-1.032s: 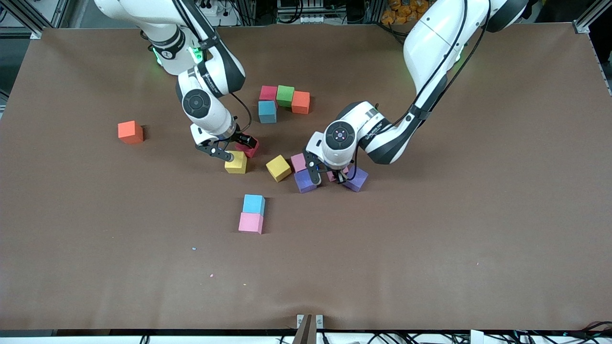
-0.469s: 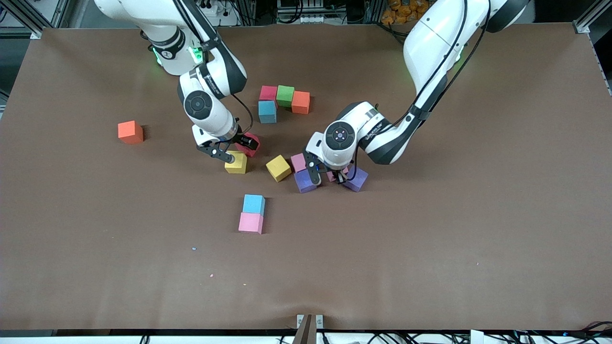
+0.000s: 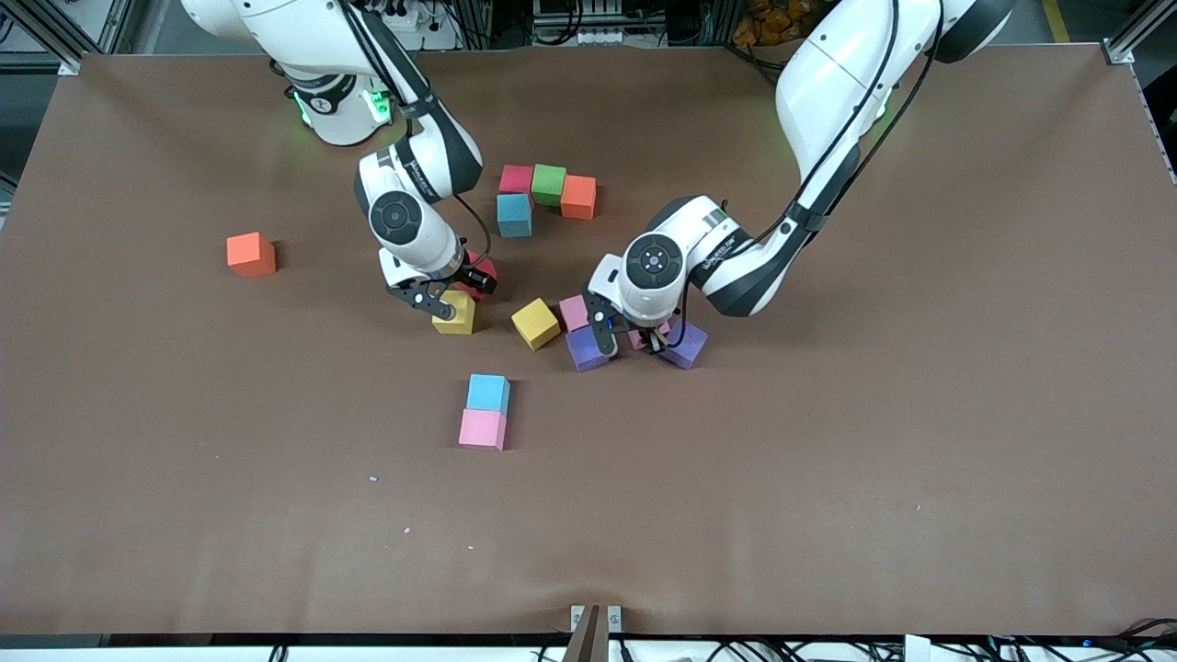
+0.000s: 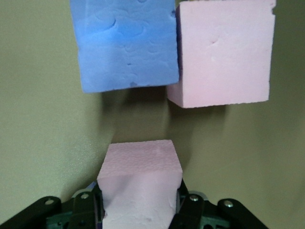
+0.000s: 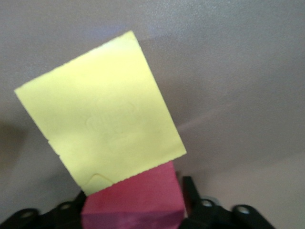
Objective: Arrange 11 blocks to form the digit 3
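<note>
- Digit 3, begun: crimson cube (image 3: pixel 516 178), green cube (image 3: pixel 549 184) and orange cube (image 3: pixel 578 197) stand in a touching row toward the robots' bases; teal cube (image 3: pixel 514 215) touches the crimson one on the side nearer the front camera. By my reading, top row plus one joining cube; seven left to place.
- Loose near mid-table: yellow cube (image 3: pixel 536 324), pink cube (image 3: pixel 575 313), purple cube (image 3: pixel 588 349), second purple cube (image 3: pixel 688 346).
- Pair nearer the camera: light-blue cube (image 3: pixel 487 393) touching pink cube (image 3: pixel 483 429).
- Alone, toward the right arm's end: orange-red cube (image 3: pixel 251 254).
- Left gripper (image 3: pixel 636 342): low among the purple cubes, fingers pinching a pink cube (image 4: pixel 140 183).
- Right gripper (image 3: pixel 454 290): low at yellow cube (image 3: pixel 455 313), fingers closing round crimson cube (image 5: pixel 133 200) beside it; full grip not certain.
- Judgement: early stage; both arms are at pick-up.
</note>
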Motion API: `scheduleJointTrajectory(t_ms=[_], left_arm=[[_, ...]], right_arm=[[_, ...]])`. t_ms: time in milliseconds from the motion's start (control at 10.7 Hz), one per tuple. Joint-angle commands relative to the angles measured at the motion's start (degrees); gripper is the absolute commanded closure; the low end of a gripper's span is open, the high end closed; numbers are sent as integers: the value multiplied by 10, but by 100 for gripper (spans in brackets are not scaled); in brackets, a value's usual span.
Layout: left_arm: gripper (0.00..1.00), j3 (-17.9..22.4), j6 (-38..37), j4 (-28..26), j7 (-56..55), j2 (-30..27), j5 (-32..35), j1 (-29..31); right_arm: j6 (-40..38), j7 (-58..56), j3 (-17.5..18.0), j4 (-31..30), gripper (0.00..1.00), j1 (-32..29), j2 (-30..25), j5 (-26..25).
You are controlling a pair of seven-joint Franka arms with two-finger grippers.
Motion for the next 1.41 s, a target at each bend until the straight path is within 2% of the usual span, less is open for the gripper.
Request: scheduleJointTrajectory(t_ms=[0,282,657,1314], left_arm=[[91,-4,-4,9,12,4,3,3],[91,-4,-3,9,12,4,2,3],[91,-4,-3,9,12,6,2,3],[91,-4,-2,10,12,7,2,3]], right_arm=[[-5,9,6,10,92,6,1,6],[-9,6,6,39,92,64,1,6],[8,-3,6,35,91,121,1,-15],[15,-55,4,14,91,122,2,-34]])
